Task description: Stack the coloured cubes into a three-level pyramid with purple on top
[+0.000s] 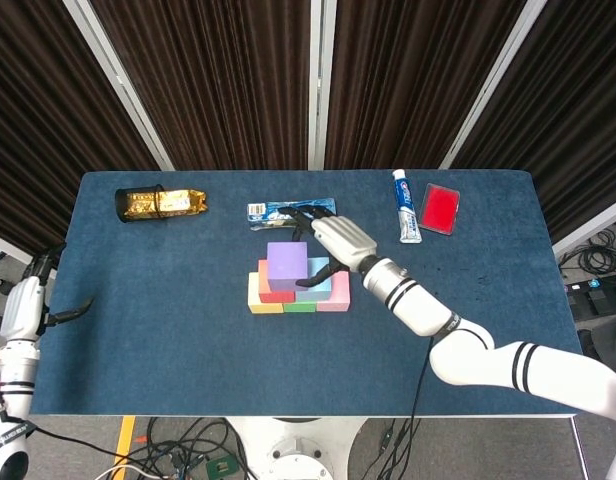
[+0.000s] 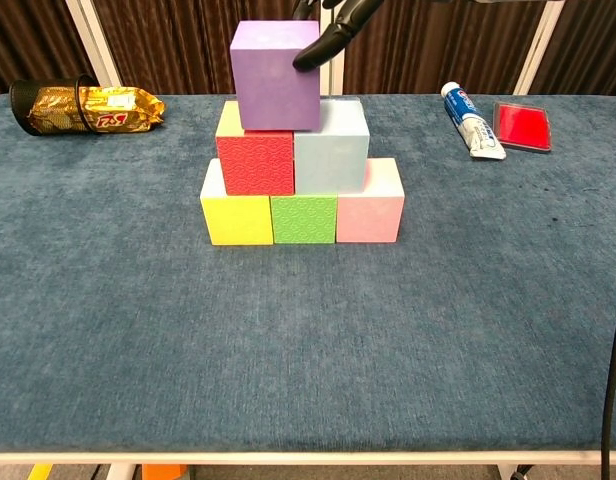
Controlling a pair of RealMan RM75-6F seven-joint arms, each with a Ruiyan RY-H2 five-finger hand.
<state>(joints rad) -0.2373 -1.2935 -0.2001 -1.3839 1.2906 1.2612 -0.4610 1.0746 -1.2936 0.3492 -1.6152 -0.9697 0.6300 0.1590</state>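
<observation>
The purple cube [image 1: 286,262] [image 2: 275,75] sits at the top of the stack, slightly left of centre over the red cube [image 2: 255,160] and light blue cube [image 2: 331,150]. Below them stand the yellow cube [image 2: 236,218], green cube [image 2: 303,218] and pink cube [image 2: 369,212] in a row. My right hand [image 1: 340,240] [image 2: 333,30] grips the purple cube from behind and from the right, thumb on its front face. My left hand [image 1: 33,305] hangs off the table's left edge, holding nothing.
A gold snack pack in a black holder [image 1: 160,202] [image 2: 83,105] lies at the back left. A blue packet [image 1: 288,209] lies behind the stack. A toothpaste tube [image 1: 405,205] [image 2: 471,120] and a red box [image 1: 440,208] [image 2: 521,125] lie at the back right.
</observation>
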